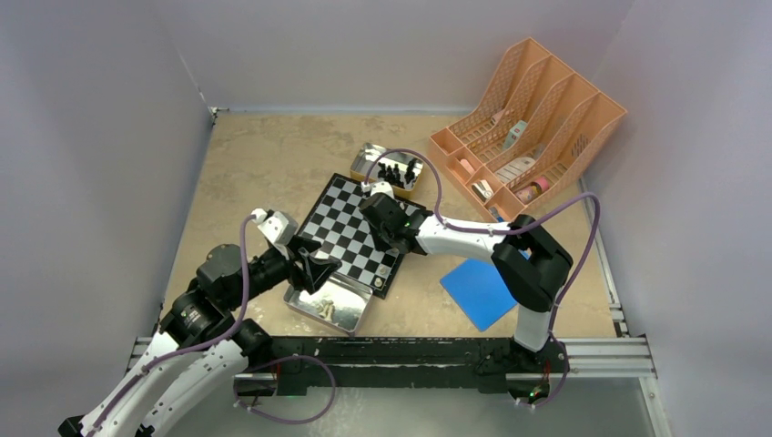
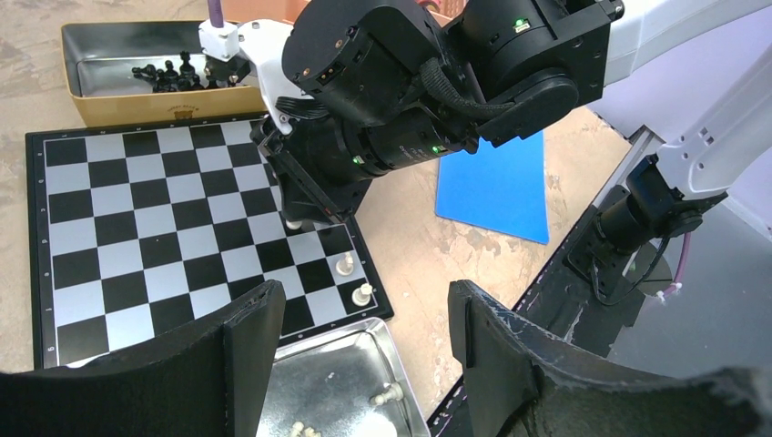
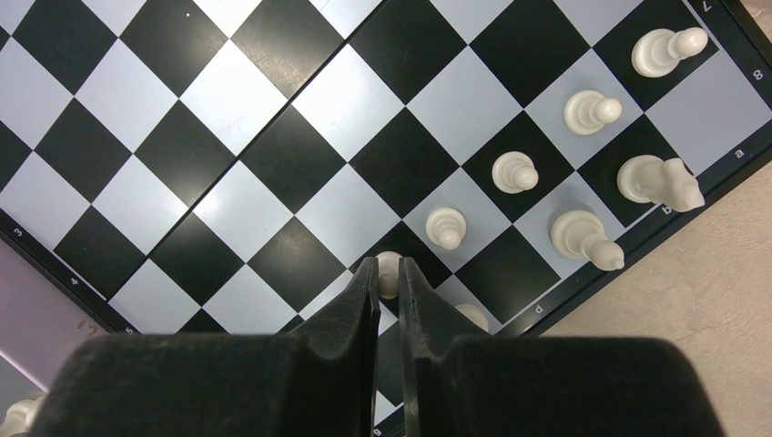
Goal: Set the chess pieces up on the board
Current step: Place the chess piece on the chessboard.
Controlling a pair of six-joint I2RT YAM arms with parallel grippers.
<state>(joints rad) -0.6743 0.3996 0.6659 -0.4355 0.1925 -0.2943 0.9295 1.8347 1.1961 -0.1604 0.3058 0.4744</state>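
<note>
Right claw (image 3: 386,266) hangs low over the board (image 3: 228,100), its fingers drawn almost together with only a thin slit between them. A white pawn (image 3: 390,276) sits right at the tips, and I cannot tell whether it is pinched or merely touched. Toward 1 o'clock from it in the wrist view, other white pieces (image 3: 514,171) stand in a slanting file, each on its own square. A knight (image 3: 660,180) and a few more stand on the row along the border.

So one corner is begun, and by my judgement the task is at an early stage. Every other square in view is bare and no black piece stands on the board. The black pieces (image 1: 393,170) wait in the far tin (image 1: 369,155) at the board's 12 o'clock. More white ones lie in the near tin (image 1: 355,305) at 6 o'clock, where the left claw (image 2: 364,300) hovers spread wide and empty.

The pawn's neighbours are just beside it and the border is near, so a straight lift looks safest. Both arms crowd the board, and open room lies toward 10 o'clock. On the surface (image 1: 264,164), a blue square (image 1: 481,291) at 4 o'clock and a file rack (image 1: 537,109) at 2 o'clock sit apart from the board.
</note>
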